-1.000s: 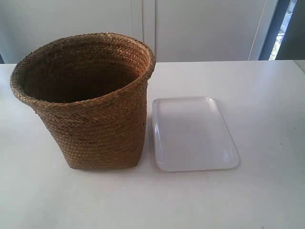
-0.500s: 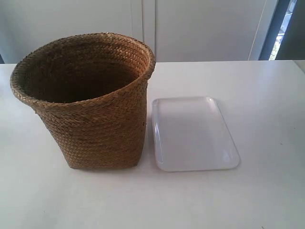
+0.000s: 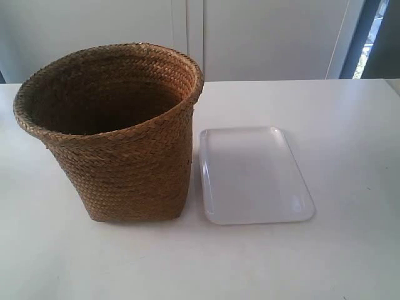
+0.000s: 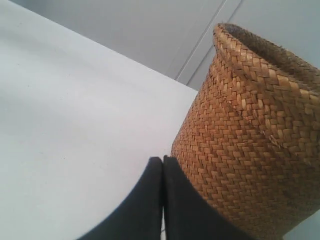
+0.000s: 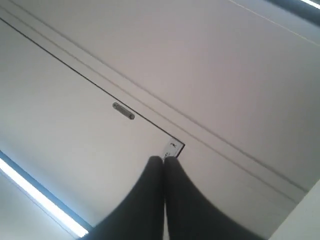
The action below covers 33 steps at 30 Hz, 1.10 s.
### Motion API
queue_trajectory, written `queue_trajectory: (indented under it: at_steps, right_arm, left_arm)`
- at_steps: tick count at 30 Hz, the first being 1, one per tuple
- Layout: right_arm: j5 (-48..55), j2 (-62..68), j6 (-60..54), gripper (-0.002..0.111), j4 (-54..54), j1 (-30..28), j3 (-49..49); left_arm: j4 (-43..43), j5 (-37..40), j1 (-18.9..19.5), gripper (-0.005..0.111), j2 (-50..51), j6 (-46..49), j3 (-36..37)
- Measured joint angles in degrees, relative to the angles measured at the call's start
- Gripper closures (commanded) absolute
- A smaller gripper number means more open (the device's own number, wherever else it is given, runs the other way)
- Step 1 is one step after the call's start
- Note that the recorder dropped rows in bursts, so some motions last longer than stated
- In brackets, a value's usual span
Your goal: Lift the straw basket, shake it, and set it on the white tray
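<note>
1. On the white table (image 3: 350,125), toward the exterior view's left: straw basket (image 3: 115,134), upright, mouth open upward, base flat on the surface.
2. Stands just beside the white tray (image 3: 256,175), with a narrow gap at the base; tray lying flat.
3. From the left wrist: woven wall close beside the left gripper (image 4: 162,161), contact impossible to tell; black fingers (image 4: 145,200) pressed together, gripping nothing.
4. Likewise closed tight and empty: right gripper (image 5: 163,160), pointed at pale panels (image 5: 75,150) with a small metal handle (image 5: 123,110).
5. Behind the table: white cupboard doors (image 3: 262,37), window strip (image 3: 375,37) at the exterior view's right.
</note>
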Motion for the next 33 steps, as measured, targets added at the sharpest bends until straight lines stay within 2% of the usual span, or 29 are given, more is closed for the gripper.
queue_trajectory:
  at_steps: [2,3,5,12,19,25,27,29,33]
  right_arm:
    - [4.08,0.00,4.80,0.108,0.21,0.00,0.00]
    - [9.41,0.00,6.87,0.108,0.21,0.00,0.00]
    - [15.51,0.00,7.14,0.108,0.08,0.00,0.14]
    - [14.53,0.00,-4.75,0.108,-0.24,0.00,-2.96]
    - [13.50,4.72,-13.26,0.108,-0.37,0.00,-13.53]
    - [12.79,11.07,-15.56,0.108,-0.60,0.00,-19.84]
    - [12.68,11.29,-15.80,0.108,-0.60,0.00,-19.95]
    - [12.68,11.49,-15.20,0.108,-0.60,0.00,-19.95]
    - [13.66,11.77,-14.38,0.108,-0.48,0.00,-19.95]
  left_arm:
    - [0.00,1.41,0.00,0.107,0.00,-0.40,0.00]
    - [-0.40,1.53,0.00,0.107,0.00,-1.69,0.00]
    - [-0.80,0.75,0.00,0.107,0.00,-5.70,0.00]
    - [-1.64,0.01,0.00,0.107,0.00,-11.95,-0.96]
    - [-1.64,-1.09,0.00,0.107,5.10,-8.91,-9.59]
    - [-1.11,-13.72,0.00,0.107,9.66,-7.09,-13.84]
    - [0.05,-15.54,0.00,0.107,9.69,-7.06,-14.20]
    - [1.01,-14.17,0.00,0.107,9.69,-6.84,-14.19]
    - [1.73,-4.90,0.00,0.107,9.69,-6.84,-14.19]
